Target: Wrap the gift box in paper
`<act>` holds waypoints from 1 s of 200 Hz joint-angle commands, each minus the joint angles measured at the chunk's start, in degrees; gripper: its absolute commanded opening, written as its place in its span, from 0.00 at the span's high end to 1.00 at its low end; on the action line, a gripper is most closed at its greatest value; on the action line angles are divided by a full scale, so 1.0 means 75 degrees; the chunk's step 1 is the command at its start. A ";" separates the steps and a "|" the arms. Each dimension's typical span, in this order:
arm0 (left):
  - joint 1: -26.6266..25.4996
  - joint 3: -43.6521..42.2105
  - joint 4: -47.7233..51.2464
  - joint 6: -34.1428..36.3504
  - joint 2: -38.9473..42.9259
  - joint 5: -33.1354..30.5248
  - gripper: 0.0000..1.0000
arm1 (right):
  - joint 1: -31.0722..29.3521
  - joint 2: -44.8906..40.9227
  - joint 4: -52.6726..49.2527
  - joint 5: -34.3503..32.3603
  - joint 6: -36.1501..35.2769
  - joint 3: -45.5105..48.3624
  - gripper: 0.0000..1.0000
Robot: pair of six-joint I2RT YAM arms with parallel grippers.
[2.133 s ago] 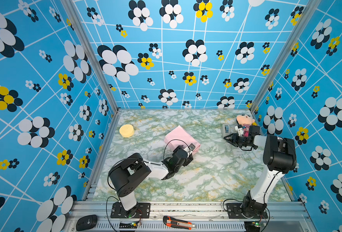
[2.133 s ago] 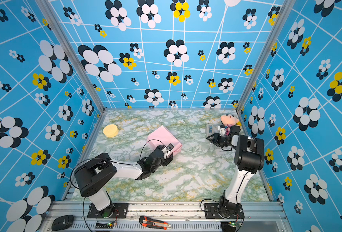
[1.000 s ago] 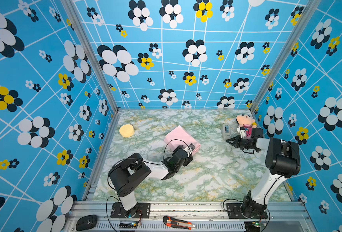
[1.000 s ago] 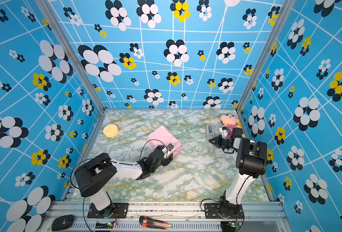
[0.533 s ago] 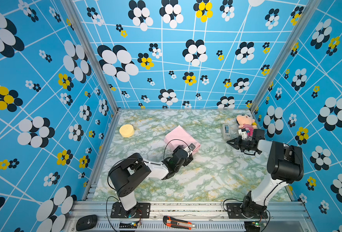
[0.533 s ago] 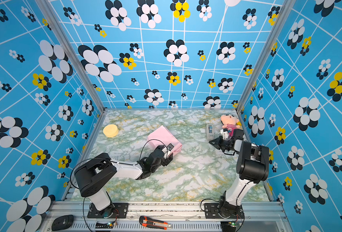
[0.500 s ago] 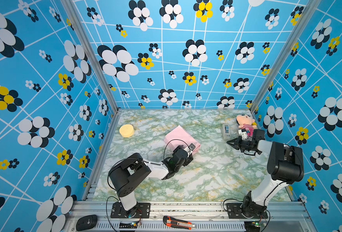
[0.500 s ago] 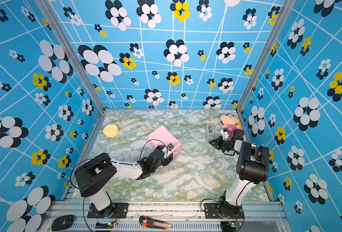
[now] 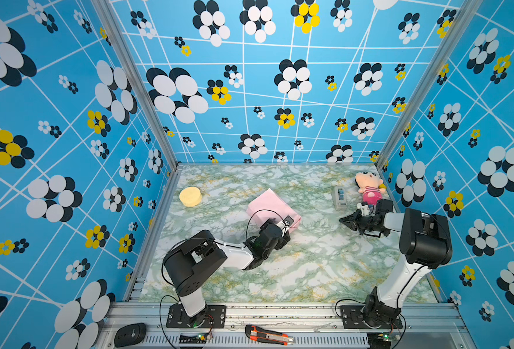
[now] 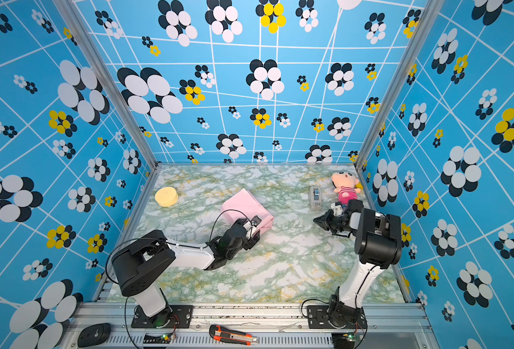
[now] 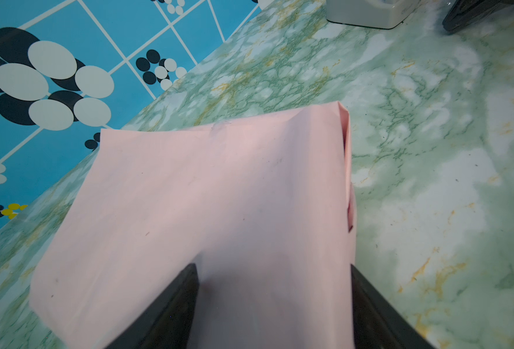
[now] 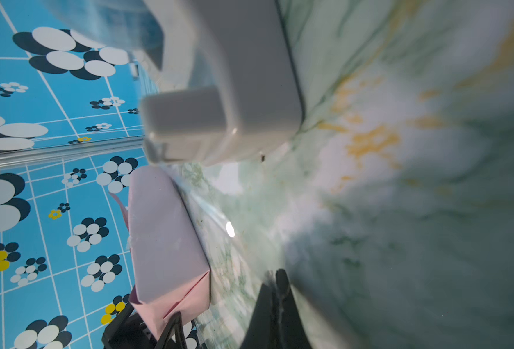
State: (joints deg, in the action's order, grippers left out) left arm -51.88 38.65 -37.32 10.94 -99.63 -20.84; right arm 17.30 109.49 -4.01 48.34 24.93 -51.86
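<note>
The paper [image 9: 272, 205], pale pink side out, sat folded around a boxy shape at the middle of the marbled table [image 9: 310, 272] (the gift box itself was covered and could not be seen), and the left gripper [image 11: 272, 267] clasped its near end, black fingers [image 11: 171, 305] spread wide against the wrapping on either side. The right gripper [image 9: 343, 221] hung low over the table, well apart from the parcel and just beside the grey tape dispenser [image 9: 339, 198], its fingers pressed together; a thin glossy strip [image 12: 210, 211] showed near its tips, but whether they pinched it could not be told.
</note>
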 commanded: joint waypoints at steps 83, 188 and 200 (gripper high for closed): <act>0.0049 -0.0256 0.1508 -0.0288 -0.0327 0.0108 0.24 | -0.0220 -0.1144 -0.1296 -0.2006 0.0707 0.0836 1.00; 0.0059 -0.0237 0.1390 -0.0293 -0.0356 0.0173 0.24 | -0.1247 -0.3597 0.1431 0.0791 0.0348 0.1724 1.00; 0.0061 -0.0240 0.1361 -0.0298 -0.0356 0.0184 0.24 | -0.1552 -0.3834 0.1542 0.0950 0.0189 0.1790 1.00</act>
State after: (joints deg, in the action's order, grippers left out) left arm -51.88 38.65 -37.32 10.94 -99.63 -20.84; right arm 9.04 83.57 0.89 48.88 28.71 -40.21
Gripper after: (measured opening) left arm 0.757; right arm 0.049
